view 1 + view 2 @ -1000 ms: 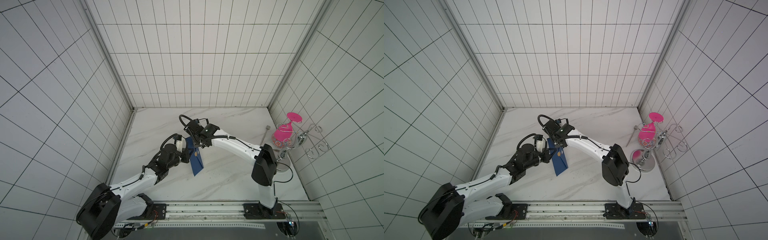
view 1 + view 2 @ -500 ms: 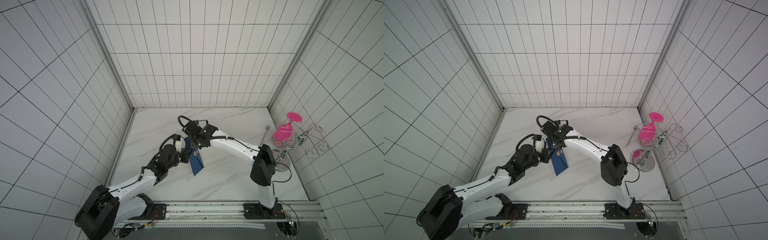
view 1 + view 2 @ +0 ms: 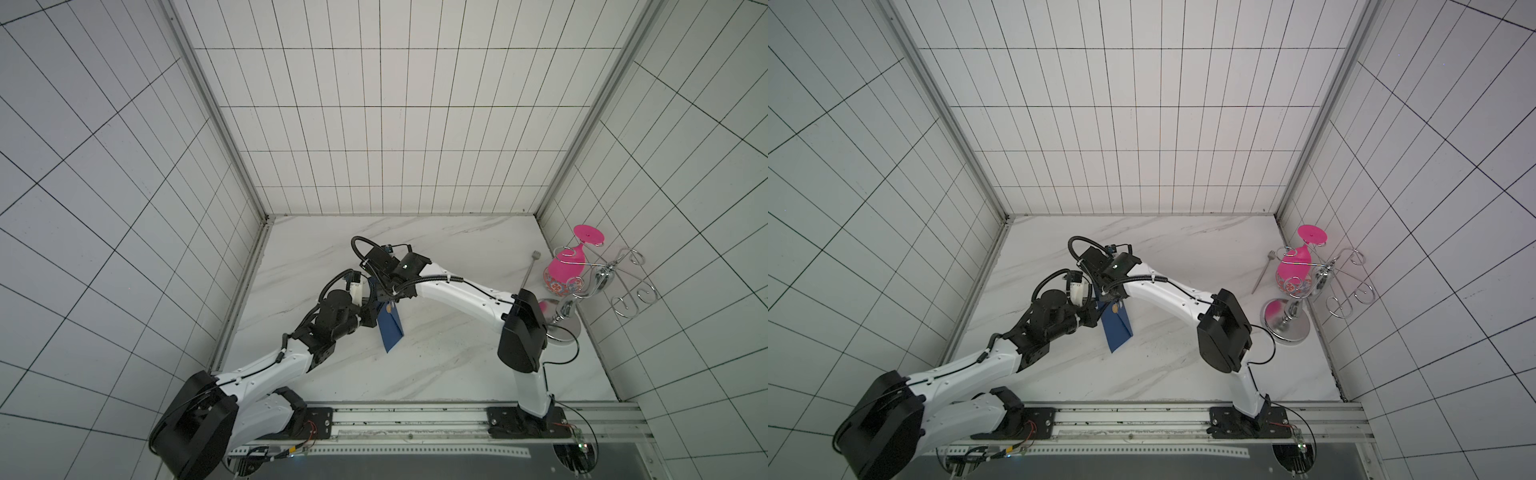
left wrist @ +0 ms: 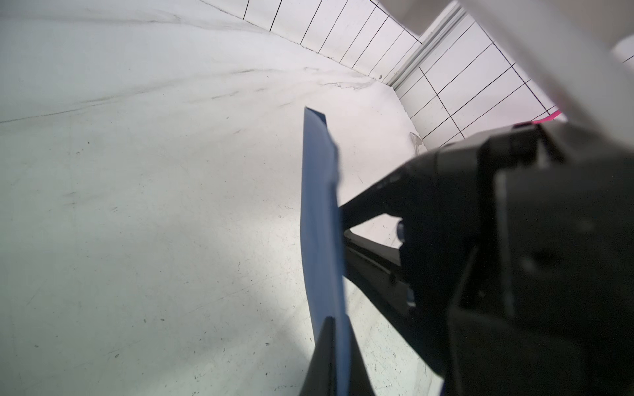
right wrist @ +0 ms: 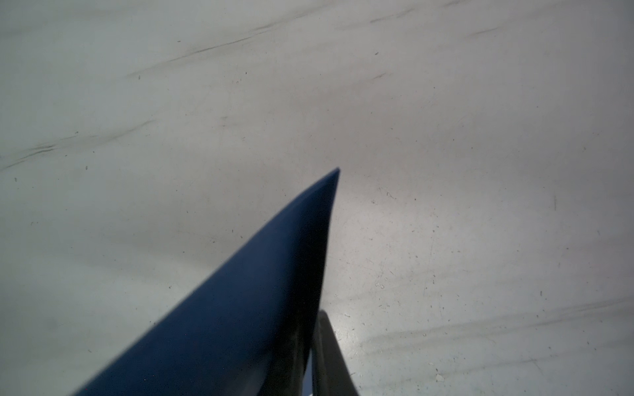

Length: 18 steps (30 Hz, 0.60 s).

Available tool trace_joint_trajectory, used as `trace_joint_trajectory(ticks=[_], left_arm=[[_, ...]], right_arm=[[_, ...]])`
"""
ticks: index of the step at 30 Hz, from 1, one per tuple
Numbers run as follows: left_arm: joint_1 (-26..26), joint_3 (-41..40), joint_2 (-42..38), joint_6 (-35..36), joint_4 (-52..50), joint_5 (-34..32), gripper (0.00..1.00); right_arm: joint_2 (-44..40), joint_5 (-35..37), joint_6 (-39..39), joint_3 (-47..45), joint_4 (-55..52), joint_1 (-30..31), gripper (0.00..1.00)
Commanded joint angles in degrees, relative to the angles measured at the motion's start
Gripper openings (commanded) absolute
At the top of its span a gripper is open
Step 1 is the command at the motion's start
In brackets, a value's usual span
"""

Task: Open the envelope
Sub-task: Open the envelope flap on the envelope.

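Top views both put my left gripper (image 3: pixel 371 319) just left of frame centre, pinched shut on the left long edge of the envelope (image 3: pixel 391 329). The envelope hangs at centre frame, lifted above the marble table (image 3: pixel 436 374). Its long axis runs from upper centre down the frame, and its gold seal (image 3: pixel 390 308) is near the upper end. Just above that seal my right gripper (image 3: pixel 383 297) reaches in from the right side of the frame, its jaws drawn narrow on the envelope's upper part.

Left wrist view, reading across: bare table, then the envelope (image 4: pixel 320 223) edge-on as a thin blue strip down the middle. Right of it, the right gripper (image 4: pixel 343 221) brings its two fingers (image 4: pixel 372 202) to a point against the blue face.

Right wrist view shows the envelope (image 5: pixel 240 308) filling the lower left, with one of my fingers (image 5: pixel 324 349) beside it at lower centre.

So the right pincer is the nearer one to the seal end, and the left anchors the body lower down. I judge the opening pull should go to the right arm, away from the blue face. Whether it pinches the flap alone or every layer, I cannot tell.
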Motion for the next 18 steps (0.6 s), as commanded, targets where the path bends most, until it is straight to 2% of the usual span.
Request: trace_joint_trajectory(ticks=[1, 4, 12, 18], left_arm=[[-0.1, -0.1, -1.3, 0.5, 3.0, -1.1, 0.0], [-0.1, -0.1, -1.3, 0.5, 2.9, -1.4, 0.0], [-0.1, -0.1, -1.8, 0.5, 2.1, -2.6, 0.0], [-0.1, 0.0, -2.8, 0.4, 1.4, -2.5, 0.0]], right_arm=[[1.4, 0.7, 0.3, 2.9, -3.0, 0.5, 0.06], [2.0, 0.7, 0.3, 3.9, -3.9, 0.5, 0.0], [2.0, 1.4, -0.3, 5.2, -5.9, 0.3, 0.0], [-1.7, -0.6, -4.9, 1.2, -5.6, -2.9, 0.0]])
